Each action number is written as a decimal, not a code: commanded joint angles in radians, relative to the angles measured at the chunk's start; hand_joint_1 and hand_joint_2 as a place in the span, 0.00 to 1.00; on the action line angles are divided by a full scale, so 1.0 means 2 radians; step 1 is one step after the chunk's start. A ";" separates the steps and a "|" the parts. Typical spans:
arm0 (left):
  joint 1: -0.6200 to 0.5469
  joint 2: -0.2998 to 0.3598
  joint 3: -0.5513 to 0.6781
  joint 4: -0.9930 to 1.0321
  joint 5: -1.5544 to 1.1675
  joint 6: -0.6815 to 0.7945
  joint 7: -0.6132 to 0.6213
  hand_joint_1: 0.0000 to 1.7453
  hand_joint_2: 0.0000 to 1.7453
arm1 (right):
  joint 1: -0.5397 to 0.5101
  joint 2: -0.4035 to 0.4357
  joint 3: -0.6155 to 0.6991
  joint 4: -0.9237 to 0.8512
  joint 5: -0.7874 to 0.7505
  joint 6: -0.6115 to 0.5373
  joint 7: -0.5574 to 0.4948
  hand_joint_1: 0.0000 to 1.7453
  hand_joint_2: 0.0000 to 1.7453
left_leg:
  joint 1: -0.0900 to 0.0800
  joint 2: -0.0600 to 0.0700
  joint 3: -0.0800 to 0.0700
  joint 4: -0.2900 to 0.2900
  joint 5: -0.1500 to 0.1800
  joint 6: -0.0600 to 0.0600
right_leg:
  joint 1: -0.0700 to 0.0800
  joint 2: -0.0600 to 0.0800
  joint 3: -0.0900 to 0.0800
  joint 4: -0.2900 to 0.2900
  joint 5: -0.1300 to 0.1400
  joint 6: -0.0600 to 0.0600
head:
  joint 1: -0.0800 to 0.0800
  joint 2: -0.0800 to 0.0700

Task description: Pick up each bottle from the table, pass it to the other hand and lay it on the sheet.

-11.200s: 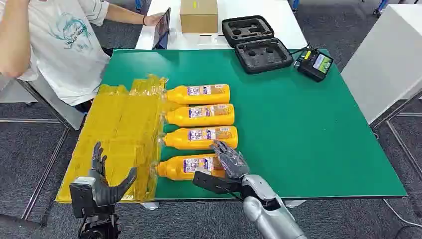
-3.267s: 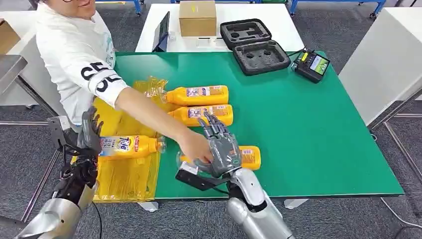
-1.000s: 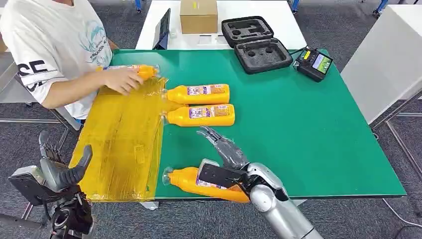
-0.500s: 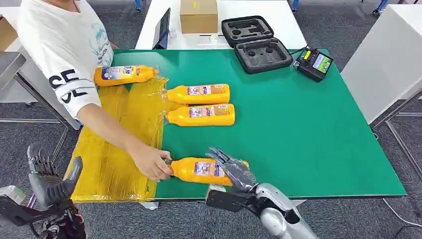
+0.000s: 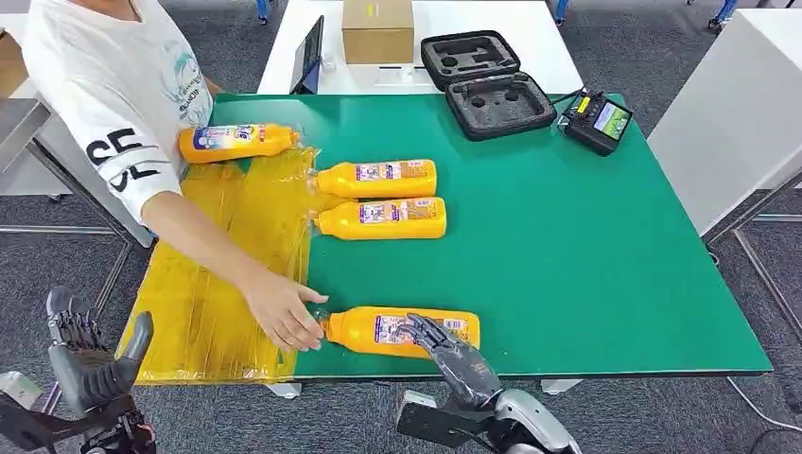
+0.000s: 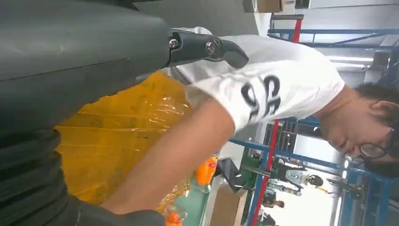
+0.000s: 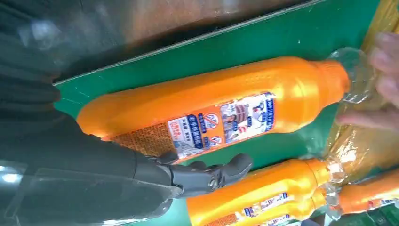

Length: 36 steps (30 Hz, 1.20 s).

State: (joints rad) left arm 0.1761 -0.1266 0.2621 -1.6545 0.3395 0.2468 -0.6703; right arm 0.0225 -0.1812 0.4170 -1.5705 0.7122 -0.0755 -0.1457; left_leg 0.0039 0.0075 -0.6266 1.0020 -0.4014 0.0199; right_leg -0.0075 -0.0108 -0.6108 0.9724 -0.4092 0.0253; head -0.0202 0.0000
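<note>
nearest bottle [image 5: 402,330] lies near table edge, cap toward yellow sheet [image 5: 227,274]. right hand [image 5: 452,355] over its base, fingers spread, gripping nothing. left hand [image 5: 87,355] low left, open. risk: person's hand [image 5: 281,312] at the cap; collision or nudged bottle rolling off.

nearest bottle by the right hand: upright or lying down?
Lying down. The nearest bottle rests lengthwise on the green table, cap toward the yellow sheet.

The nearest bottle [image 5: 402,331] lies flatter and straighter now (right hand [image 5: 452,355] drawn back toward the table edge)
</note>
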 commanded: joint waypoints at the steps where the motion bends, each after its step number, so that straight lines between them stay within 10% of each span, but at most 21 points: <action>1: -0.010 -0.011 0.008 0.011 -0.003 0.000 0.000 0.00 1.00 | -0.011 0.002 0.000 -0.001 0.005 -0.001 -0.012 0.00 1.00 | 0.000 0.000 0.002 0.000 -0.001 0.000 | 0.000 0.001 0.002 0.000 -0.001 0.000 | 0.000 0.000; 36: -0.031 -0.011 -0.006 0.025 -0.010 0.002 0.012 0.00 1.00 | -0.105 0.049 -0.019 0.163 0.038 0.008 0.036 0.00 1.00 | 0.000 0.000 0.003 -0.001 -0.001 0.000 | 0.000 0.000 0.003 -0.001 -0.001 0.000 | 0.000 0.000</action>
State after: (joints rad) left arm 0.1408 -0.1476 0.2564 -1.6537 0.3071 0.2430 -0.6668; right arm -0.1441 -0.1160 0.4082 -1.3832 0.7843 -0.0820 -0.1019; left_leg 0.0038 0.0075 -0.6264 1.0021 -0.4008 0.0200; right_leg -0.0076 -0.0108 -0.6106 0.9725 -0.4089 0.0257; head -0.0206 0.0000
